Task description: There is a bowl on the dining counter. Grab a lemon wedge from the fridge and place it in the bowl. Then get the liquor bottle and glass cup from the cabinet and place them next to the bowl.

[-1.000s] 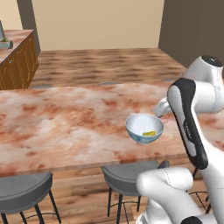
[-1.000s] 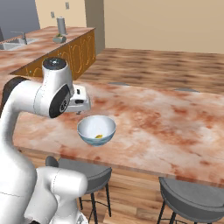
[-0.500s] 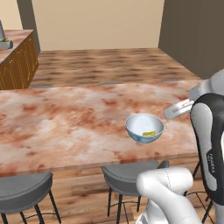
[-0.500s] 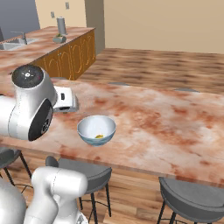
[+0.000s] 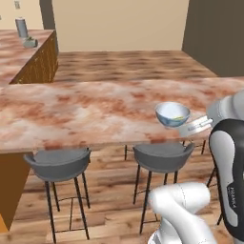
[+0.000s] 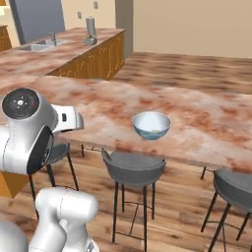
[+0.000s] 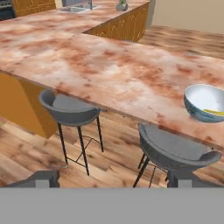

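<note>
A pale blue bowl (image 5: 172, 113) (image 6: 151, 124) (image 7: 205, 103) stands near the front edge of the marbled dining counter (image 5: 86, 109). A yellow lemon wedge (image 7: 214, 112) (image 6: 156, 131) lies inside it. My gripper (image 7: 111, 180) is open with nothing between its widely spread fingertips (image 7: 41, 178). It is pulled back off the counter, low and in front of the stools, with the bowl up to its right in the hand view. The liquor bottle, glass cup, fridge and cabinet are out of view.
Two grey bar stools (image 5: 59, 162) (image 5: 162, 155) stand under the counter's front edge, a third (image 6: 236, 184) further right. A back counter with a sink (image 6: 39, 47) and a grey canister (image 6: 90, 27) runs at the far left. Wooden floor lies beyond the counter.
The whole picture has shifted: the base has backed away from the counter, so the stools now show. The arm has drawn back from beside the bowl, its gripper still open.
</note>
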Motion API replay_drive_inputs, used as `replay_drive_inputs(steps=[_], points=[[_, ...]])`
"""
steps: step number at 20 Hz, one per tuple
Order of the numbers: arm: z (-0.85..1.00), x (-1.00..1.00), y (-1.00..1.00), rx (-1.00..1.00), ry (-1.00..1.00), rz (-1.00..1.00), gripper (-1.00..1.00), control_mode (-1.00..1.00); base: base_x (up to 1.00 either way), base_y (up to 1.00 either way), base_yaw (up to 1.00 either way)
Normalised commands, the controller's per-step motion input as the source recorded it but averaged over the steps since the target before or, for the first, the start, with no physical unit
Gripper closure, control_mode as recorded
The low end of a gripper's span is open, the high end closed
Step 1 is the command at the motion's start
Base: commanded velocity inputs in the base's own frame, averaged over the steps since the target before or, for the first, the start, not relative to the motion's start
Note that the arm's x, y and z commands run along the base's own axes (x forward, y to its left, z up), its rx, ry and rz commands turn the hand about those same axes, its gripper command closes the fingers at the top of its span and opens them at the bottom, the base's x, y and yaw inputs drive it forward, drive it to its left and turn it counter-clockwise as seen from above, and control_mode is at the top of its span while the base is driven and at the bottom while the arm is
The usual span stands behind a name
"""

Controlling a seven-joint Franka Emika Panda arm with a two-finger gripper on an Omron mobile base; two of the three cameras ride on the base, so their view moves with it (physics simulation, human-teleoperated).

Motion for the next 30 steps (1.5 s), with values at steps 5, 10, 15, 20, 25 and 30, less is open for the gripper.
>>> replay_drive_inputs(steps=[5,10,15,20,25,30], points=[[0.0,0.0,0.0,0.0,0.0,0.0,-1.0,1.0,-0.56,1.0,0.47],[0.0,0.0,0.0,0.0,0.0,0.0,-1.0,1.0,-0.12,0.96,0.76],[0.0,0.0,0.0,0.0,0.0,0.0,-1.0,1.0,0.1,0.86,0.74],[0.0,0.0,0.0,0.0,0.0,0.0,-1.0,1.0,0.87,0.93,0.37],[0.0,0.0,0.0,0.0,0.0,0.0,-1.0,1.0,1.0,1.0,0.25],[0.0,0.0,0.0,0.0,0.0,0.0,-1.0,1.0,1.0,1.0,0.26]])
